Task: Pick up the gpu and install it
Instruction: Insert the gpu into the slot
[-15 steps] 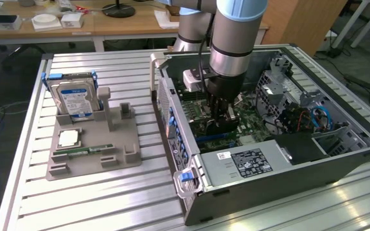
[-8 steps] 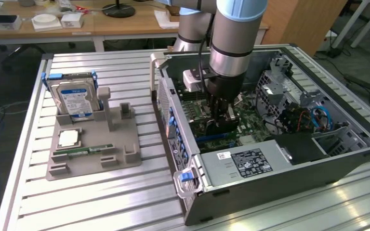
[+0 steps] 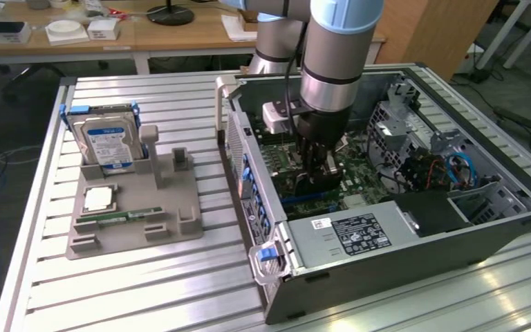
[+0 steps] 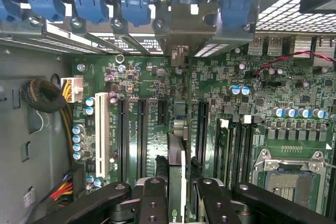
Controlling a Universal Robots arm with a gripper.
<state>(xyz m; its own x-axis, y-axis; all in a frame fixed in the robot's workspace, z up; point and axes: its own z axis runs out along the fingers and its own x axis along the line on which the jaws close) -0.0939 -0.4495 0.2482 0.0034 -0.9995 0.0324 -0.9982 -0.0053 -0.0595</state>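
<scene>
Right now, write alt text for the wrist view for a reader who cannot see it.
The black end effector grips the thin dark gpu card edge-on, over the long black expansion slots of a green motherboard. An empty silver processor socket lies farther along the board.

A hard drive [image 3: 107,142] stands upright in the grey holder [image 3: 169,197] — a memory stick [image 3: 118,217] lies flat.
</scene>
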